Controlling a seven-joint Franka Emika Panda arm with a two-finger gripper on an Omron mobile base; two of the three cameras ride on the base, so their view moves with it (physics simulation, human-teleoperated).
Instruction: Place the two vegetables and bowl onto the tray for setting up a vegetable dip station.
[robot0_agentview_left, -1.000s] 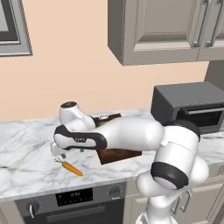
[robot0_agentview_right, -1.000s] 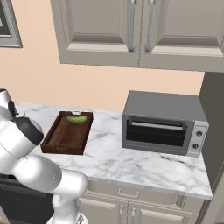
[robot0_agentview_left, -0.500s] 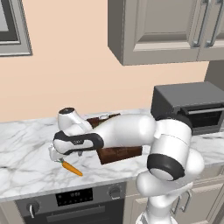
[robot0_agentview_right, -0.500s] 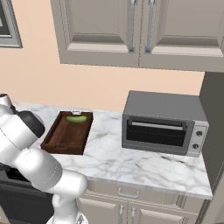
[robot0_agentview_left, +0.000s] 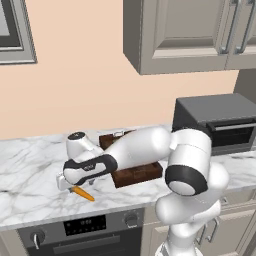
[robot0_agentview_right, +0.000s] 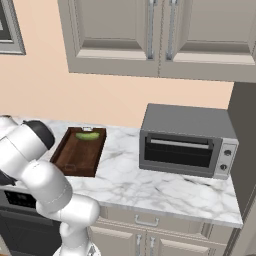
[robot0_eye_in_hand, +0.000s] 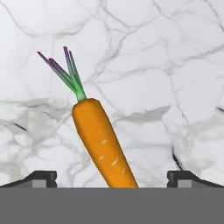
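The orange carrot (robot0_eye_in_hand: 103, 144) lies on the marble counter with its green tip pointing away from the hand. My gripper (robot0_eye_in_hand: 112, 178) hangs just above it, open, one dark fingertip (robot0_eye_in_hand: 41, 177) on each side of the carrot's thick end, not touching it. From the left base view the gripper (robot0_agentview_left: 70, 187) is low over the carrot (robot0_agentview_left: 84, 194), left of the dark brown tray (robot0_agentview_left: 135, 174). The green cucumber (robot0_agentview_right: 87, 135) lies at the far end of the tray (robot0_agentview_right: 75, 162). The bowl is out of view.
A grey toaster oven (robot0_agentview_right: 185, 142) stands on the counter right of the tray. The counter's front edge (robot0_agentview_left: 45, 217) runs just in front of the carrot, with an oven panel (robot0_agentview_left: 85, 226) below. Wall cabinets hang overhead.
The hand has come down and slightly forward onto the carrot's spot; its jaws have stayed wide. The carrot, tray and cucumber have not moved.
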